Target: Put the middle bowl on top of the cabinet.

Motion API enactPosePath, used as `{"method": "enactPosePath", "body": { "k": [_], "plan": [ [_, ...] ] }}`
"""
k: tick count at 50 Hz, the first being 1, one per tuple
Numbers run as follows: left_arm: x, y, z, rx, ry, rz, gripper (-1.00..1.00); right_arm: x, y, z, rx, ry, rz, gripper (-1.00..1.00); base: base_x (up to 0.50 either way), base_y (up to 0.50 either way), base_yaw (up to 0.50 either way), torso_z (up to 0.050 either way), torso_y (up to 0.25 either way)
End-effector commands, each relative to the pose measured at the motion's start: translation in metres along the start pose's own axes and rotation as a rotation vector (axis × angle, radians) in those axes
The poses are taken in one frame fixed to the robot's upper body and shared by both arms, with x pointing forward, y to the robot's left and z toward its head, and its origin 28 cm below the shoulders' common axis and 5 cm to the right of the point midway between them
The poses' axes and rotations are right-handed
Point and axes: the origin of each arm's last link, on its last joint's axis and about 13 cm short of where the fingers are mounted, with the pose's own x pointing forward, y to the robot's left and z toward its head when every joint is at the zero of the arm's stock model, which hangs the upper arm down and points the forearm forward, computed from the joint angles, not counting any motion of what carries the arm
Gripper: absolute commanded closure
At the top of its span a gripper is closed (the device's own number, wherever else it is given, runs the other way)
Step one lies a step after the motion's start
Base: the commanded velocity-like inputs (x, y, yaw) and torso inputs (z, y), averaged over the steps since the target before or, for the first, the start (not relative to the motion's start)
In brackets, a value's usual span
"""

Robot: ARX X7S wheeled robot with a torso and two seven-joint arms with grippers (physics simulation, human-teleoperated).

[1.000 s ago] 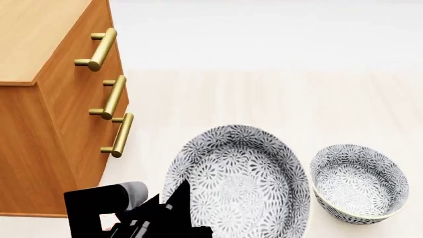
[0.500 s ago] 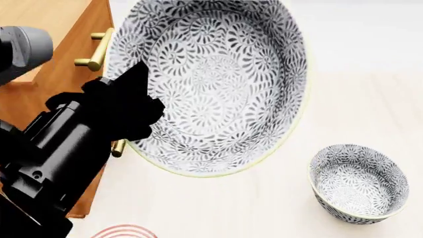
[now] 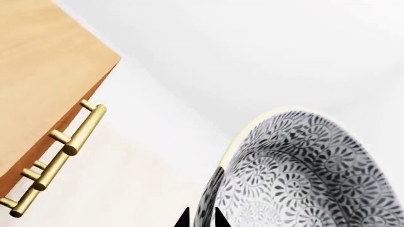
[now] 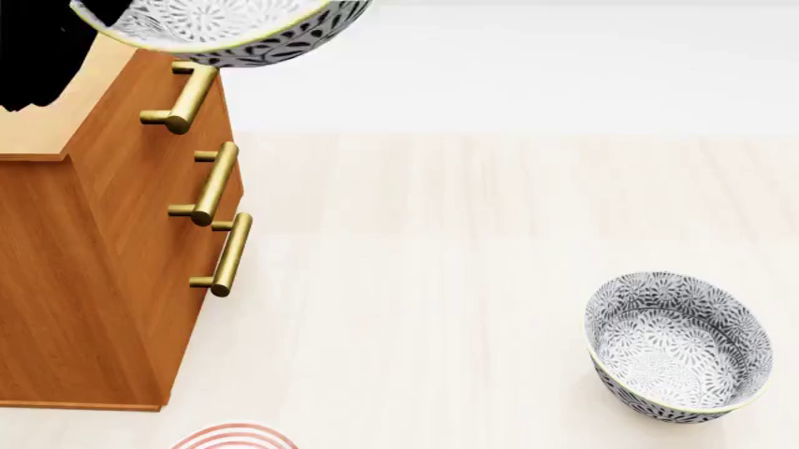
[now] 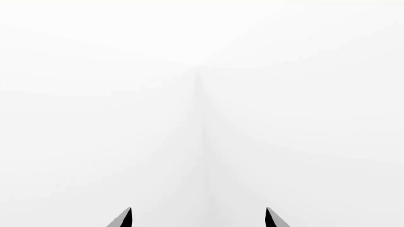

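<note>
The middle bowl (image 4: pixel 238 23), grey-and-white floral with a pale rim, hangs tilted at the top left of the head view, over the front edge of the cabinet's top. My left gripper (image 3: pixel 202 220) is shut on its wall, one fingertip inside and one outside; the bowl (image 3: pixel 303 175) fills much of the left wrist view. The black left arm (image 4: pixel 37 47) covers part of the cabinet top. The orange-brown cabinet (image 4: pixel 112 262) stands at the left with three brass handles (image 4: pixel 206 182). My right gripper (image 5: pixel 198 218) is open, facing only white wall, and holds nothing.
A smaller, similar bowl (image 4: pixel 676 348) sits on the pale wood floor at the lower right. A red-ringed round object (image 4: pixel 234 437) peeks in at the bottom edge near the cabinet's foot. White wall lies beyond the floor.
The left arm has carried the bowl from the floor up and to the left, past the handles to above the cabinet's top edge. The other bowl has not moved.
</note>
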Motion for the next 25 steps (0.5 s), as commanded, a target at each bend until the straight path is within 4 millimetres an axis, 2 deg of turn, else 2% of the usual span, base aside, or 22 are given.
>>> {"method": "enactPosePath", "body": {
  "k": [1,8,13,14,21,25],
  "plan": [
    [0.024,-0.015,0.042,-0.083,0.008,0.190,1.00,0.000,0.001,0.001,0.000,0.003,0.002,-1.00,0.00,0.00,0.00,0.000,0.000],
    [0.037,-0.025,0.060,-0.134,0.000,0.224,1.00,0.000,0.000,0.001,-0.001,0.006,0.002,-1.00,0.00,0.00,0.00,0.000,0.000],
    [0.051,-0.029,0.068,-0.055,-0.052,0.306,1.00,-0.001,-0.002,0.002,0.000,0.004,-0.003,-1.00,0.00,0.00,0.00,0.000,0.000],
    [0.055,-0.028,0.073,-0.039,-0.119,0.329,1.00,-0.001,-0.002,0.002,0.001,0.003,-0.002,-1.00,0.00,0.00,0.00,0.000,0.000],
    [0.083,-0.014,0.083,-0.016,-0.177,0.436,1.00,-0.001,-0.003,0.003,0.002,-0.001,-0.009,-1.00,0.00,0.00,0.00,0.000,0.000],
    [0.091,-0.008,0.085,-0.016,-0.187,0.472,1.00,-0.001,-0.002,0.002,0.001,-0.001,-0.006,-1.00,0.00,0.00,0.00,0.000,0.000]
  ]
}}
